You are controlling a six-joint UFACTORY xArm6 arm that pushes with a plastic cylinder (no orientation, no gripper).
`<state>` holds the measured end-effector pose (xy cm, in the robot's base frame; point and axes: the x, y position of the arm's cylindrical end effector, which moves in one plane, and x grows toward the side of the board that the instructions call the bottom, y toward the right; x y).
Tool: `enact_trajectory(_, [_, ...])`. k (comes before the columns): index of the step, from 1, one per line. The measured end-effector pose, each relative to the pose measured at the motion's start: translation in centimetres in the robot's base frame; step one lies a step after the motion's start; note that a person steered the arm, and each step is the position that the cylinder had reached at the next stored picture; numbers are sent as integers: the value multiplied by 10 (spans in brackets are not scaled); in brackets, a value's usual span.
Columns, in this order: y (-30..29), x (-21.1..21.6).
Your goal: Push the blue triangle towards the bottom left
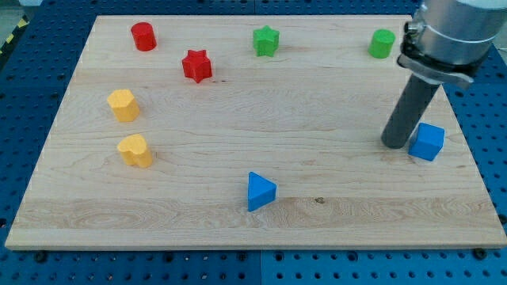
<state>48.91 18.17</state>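
The blue triangle (260, 191) lies on the wooden board (317, 229) near the view's bottom, a little left of centre. My tip (394, 145) rests on the board far to the triangle's right and slightly higher. It stands just left of a blue cube (428, 142), close to it or touching it; I cannot tell which.
A red cylinder (143, 36) and a red star (196, 66) sit at the top left. A green star (266, 41) and a green cylinder (382, 43) sit along the top. Two yellow blocks (123, 104) (135, 150) sit at the left.
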Motion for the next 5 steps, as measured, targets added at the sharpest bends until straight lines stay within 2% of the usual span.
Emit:
enact_trajectory(1, [10,24])
enact_trajectory(2, [63,20])
enact_trajectory(3, [99,-16])
enact_trajectory(4, [90,-15])
enact_trajectory(5, [84,16])
